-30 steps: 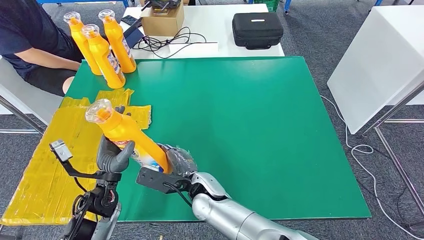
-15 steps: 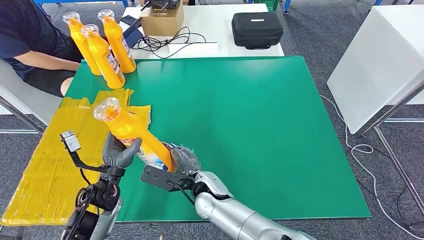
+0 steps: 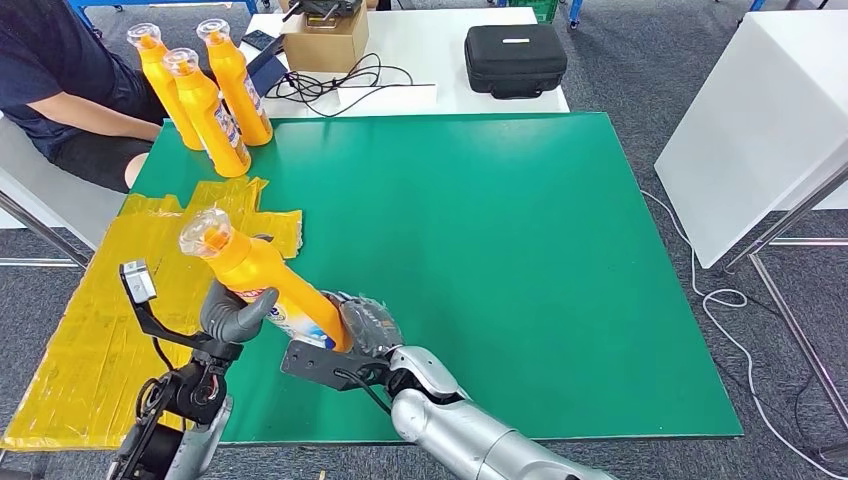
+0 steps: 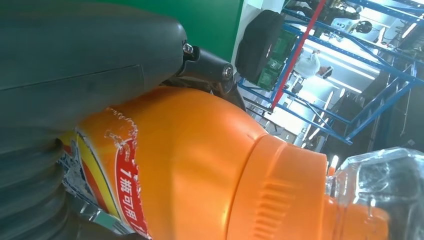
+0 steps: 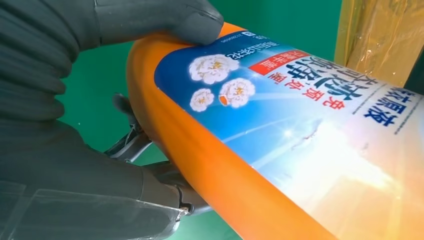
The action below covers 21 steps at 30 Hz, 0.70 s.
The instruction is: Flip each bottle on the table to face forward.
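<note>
Green table [image 3: 520,260] carries three upright bottles at its far left corner. Both hands grip the tilted orange bottle [image 3: 265,285] above the near edge: left hand [image 3: 232,312], right hand [image 3: 362,328]. Left wrist view: fingers clasp its neck. Right wrist view: thumb [image 5: 165,20] presses the label. Uneven release risks a drop.

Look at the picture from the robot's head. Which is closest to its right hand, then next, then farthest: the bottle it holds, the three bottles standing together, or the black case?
From the right hand:
1. Held bottle, gripped in the hand itself.
2. Three standing bottles, at the table's far left corner.
3. Black case, on the white table beyond.
</note>
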Available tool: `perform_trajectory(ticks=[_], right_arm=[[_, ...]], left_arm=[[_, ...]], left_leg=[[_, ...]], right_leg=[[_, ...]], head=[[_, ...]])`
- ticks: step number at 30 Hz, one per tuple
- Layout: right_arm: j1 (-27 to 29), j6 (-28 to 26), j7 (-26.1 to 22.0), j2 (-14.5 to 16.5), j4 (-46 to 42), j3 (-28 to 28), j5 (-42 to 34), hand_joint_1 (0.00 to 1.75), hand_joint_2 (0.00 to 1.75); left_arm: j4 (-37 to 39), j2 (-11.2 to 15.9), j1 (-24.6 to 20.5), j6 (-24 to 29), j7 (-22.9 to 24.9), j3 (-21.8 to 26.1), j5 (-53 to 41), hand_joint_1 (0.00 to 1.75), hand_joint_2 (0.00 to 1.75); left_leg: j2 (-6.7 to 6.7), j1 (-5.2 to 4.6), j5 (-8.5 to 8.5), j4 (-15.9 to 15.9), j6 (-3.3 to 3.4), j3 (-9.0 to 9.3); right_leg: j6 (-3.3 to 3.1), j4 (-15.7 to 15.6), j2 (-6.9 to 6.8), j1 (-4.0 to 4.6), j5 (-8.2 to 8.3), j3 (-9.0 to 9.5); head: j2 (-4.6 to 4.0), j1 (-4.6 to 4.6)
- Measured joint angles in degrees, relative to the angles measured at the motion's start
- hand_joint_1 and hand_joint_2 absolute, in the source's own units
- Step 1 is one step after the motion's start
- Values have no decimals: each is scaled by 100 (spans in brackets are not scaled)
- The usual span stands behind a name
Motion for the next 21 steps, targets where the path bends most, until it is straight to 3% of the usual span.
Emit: perform_trajectory(ticks=[2, 3, 6, 7, 21], right_arm=[[4, 3, -7, 1, 0, -28, 13, 148, 175], [6, 6, -9, 2, 0, -39, 17, 111, 175], [18, 24, -19, 2, 0, -62, 27, 0, 44], [23, 39, -32, 3, 0, -68, 30, 0, 0], [262, 581, -244, -200, -549, -1328, 666, 0, 0]], left_arm=[[-1, 3, 2, -3, 7, 8, 4, 175, 175], [-2, 3, 2, -3, 10, 10, 5, 175, 175], [-2, 4, 1, -4, 15, 15, 5, 175, 175], [-2, 4, 1, -4, 18, 17, 5, 175, 175], [-177, -7, 63, 12, 27, 192, 39, 175, 175]], left_leg=[[0, 0, 0, 0, 0, 0], [0, 0, 0, 0, 0, 0], [0, 0, 0, 0, 0, 0], [0, 0, 0, 0, 0, 0], [-4, 0, 0, 0, 0, -2]], right_leg=[[0, 0, 0, 0, 0, 0], [0, 0, 0, 0, 0, 0], [0, 0, 0, 0, 0, 0], [0, 0, 0, 0, 0, 0], [0, 0, -1, 0, 0, 2]], head=[[0, 0], [0, 0], [0, 0], [0, -1], [0, -1]])
